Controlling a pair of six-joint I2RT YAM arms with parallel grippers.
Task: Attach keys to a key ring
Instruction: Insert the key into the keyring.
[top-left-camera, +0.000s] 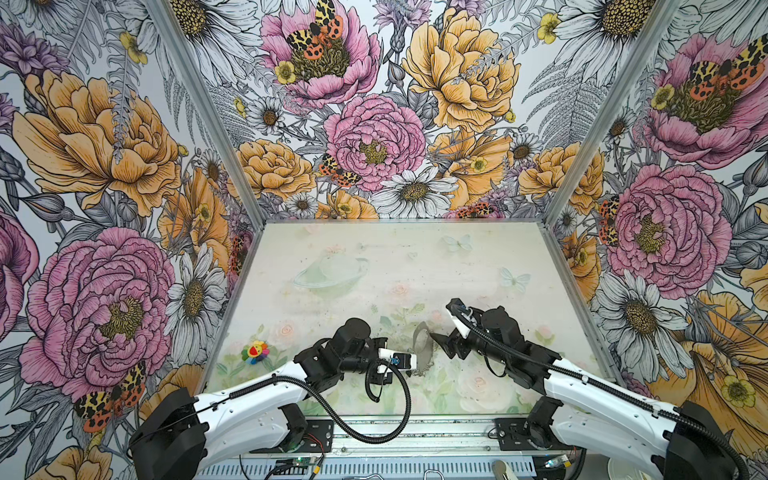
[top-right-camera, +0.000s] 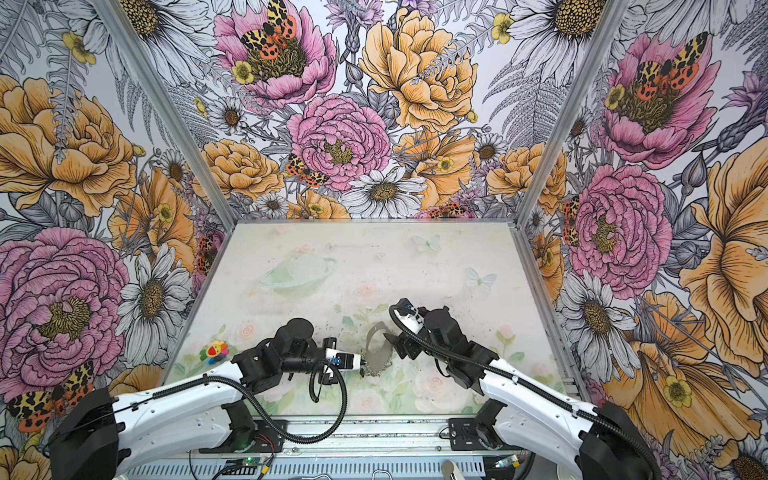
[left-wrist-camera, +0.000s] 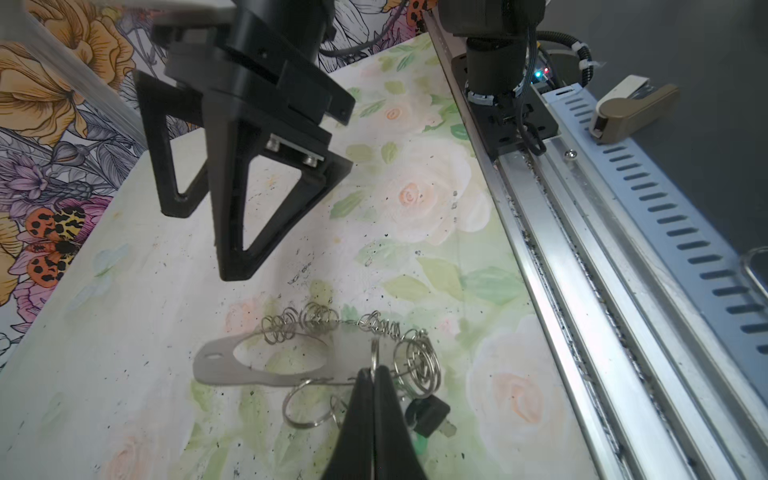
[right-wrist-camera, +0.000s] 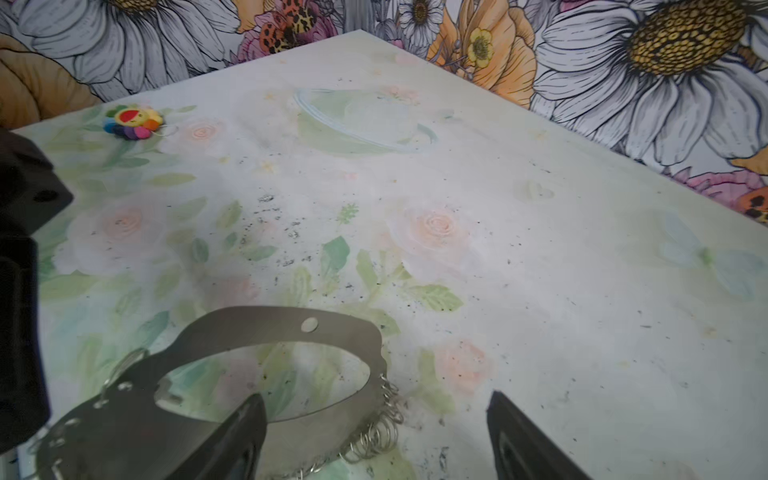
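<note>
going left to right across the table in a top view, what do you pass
rainbow flower-shaped toy → left gripper → flat grey horseshoe plate edged with silver wire rings → right gripper

Left arm (top-left-camera: 249, 395) reaches from near-left toward centre; left gripper (left-wrist-camera: 372, 376) pinched tight on key ring (left-wrist-camera: 220, 370). Right arm (top-left-camera: 590, 382) reaches from near-right; right gripper (right-wrist-camera: 376, 397) jaws apart, pointing left.

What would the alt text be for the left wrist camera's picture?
The left tool is shut on one wire ring at the edge of a flat grey key ring, above a floral table; a dark key sits beside it. The right tool hangs open nearby.
</note>
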